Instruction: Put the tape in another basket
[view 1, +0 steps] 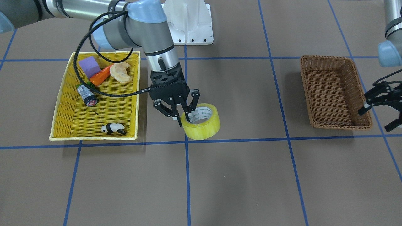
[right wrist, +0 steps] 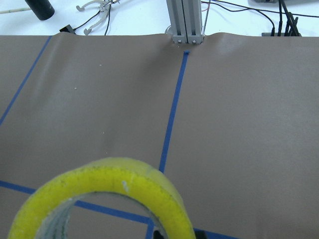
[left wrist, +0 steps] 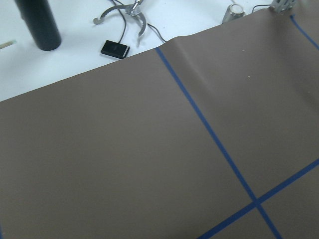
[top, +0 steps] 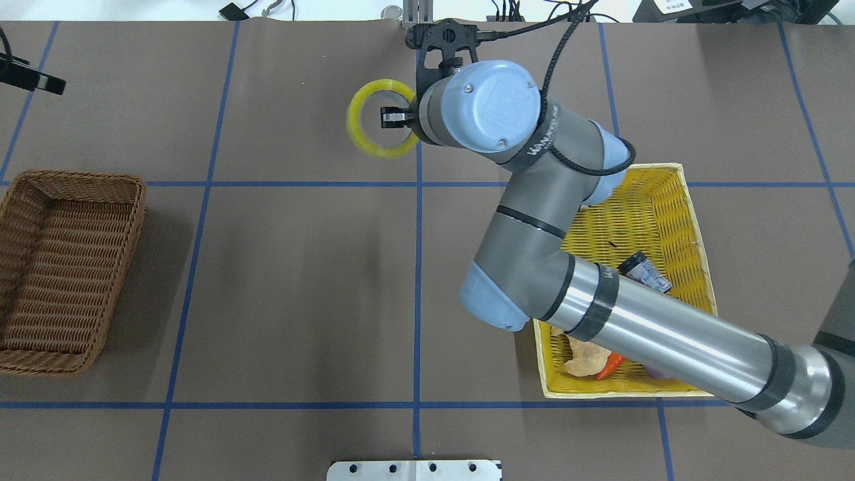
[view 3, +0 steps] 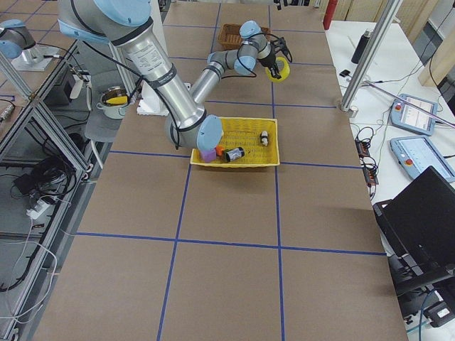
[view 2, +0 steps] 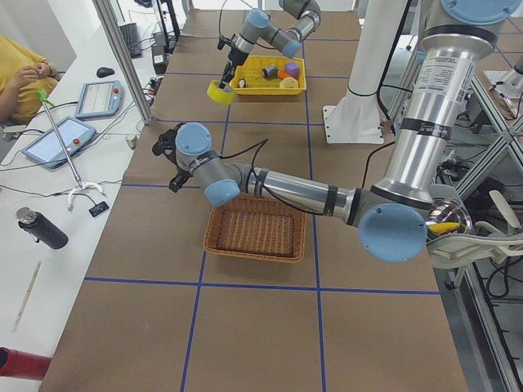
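Nearest the front cam: wide roll of translucent yellow-green packing tape (view 1: 204,127), over mid-surface, just beside a blue-line crossing. It sits btwn the two containers, closer to the yellow one. Core axis runs approx up-down, tipped a little; the open end w/ white printed core faces up. Right fingers (view 1: 192,103) are clenched on the roll's wall, one pad inside the core, one outside on the tray side. The tape is held well off the brown surface (view 1: 238,175).

Off to the side, rectangular dark brown woven wicker basket (view 1: 333,91), long axis running away from the cam. Left fingers (view 1: 366,106) hang spread apart, released, near its outer front corner, partly cut off by the frame edge.

Farther back, bright yellow woven tray (view 1: 75,119) w/ panda figure (view 1: 113,128), small grey can (view 1: 87,95), orange carrot (view 1: 100,77), pale bread piece (view 1: 121,72), purple block (view 1: 89,66).

Overhead, the right arm hides most of the tray & fingers. Right wrist cam cuts the tape off at the bottom edge. Left wrist cam shows surface & blue lines, its fingers out of frame.
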You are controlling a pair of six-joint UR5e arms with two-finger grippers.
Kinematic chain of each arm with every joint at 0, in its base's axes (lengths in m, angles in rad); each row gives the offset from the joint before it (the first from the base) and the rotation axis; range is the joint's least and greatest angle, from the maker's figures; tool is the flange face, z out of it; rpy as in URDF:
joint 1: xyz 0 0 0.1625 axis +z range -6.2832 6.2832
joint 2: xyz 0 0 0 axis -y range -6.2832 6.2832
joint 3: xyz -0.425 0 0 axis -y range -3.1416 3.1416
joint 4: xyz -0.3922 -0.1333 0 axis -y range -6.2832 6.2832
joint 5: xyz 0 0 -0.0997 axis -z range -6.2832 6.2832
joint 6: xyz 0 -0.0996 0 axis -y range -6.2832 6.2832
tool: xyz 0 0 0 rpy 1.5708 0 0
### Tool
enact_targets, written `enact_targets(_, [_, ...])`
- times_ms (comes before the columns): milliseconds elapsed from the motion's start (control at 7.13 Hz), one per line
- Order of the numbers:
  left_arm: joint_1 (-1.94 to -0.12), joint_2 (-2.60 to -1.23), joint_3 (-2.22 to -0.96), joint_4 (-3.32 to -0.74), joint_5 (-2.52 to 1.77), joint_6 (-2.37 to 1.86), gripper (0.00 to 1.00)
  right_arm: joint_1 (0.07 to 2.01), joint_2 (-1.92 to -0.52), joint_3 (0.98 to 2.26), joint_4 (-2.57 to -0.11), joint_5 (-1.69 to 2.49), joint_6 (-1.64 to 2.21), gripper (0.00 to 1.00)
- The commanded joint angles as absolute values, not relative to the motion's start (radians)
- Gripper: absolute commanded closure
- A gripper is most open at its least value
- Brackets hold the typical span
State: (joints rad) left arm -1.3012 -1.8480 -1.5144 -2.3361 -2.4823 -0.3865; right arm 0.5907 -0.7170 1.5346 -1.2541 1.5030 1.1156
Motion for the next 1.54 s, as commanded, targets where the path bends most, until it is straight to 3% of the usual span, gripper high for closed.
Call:
enact_targets(0, [-1.237,-1.931,-1.508,-2.339,-2.595,-0.428,0.01,0.526,-0.609,1.400,-1.177,1.357,1.161,1.00])
enact_targets(280, [-1.200,-1.979,-1.508,-2.341,-2.663,-0.428,0.01,0.490,-0.598,1.299,-0.967,1.306,1.161,1.00])
enact_targets(841, [-1.143,-2.068,-1.503,-2.341,-2.714,-0.463,0.01,0.422,-0.539,1.298,-0.963,1.259,1.158,1.00])
enact_targets(1402, [-1.126,-2.069,-1.502,-2.341,-2.714,-0.463,0.01,0.396,-0.534,1.310,-0.959,1.246,1.152,1.00])
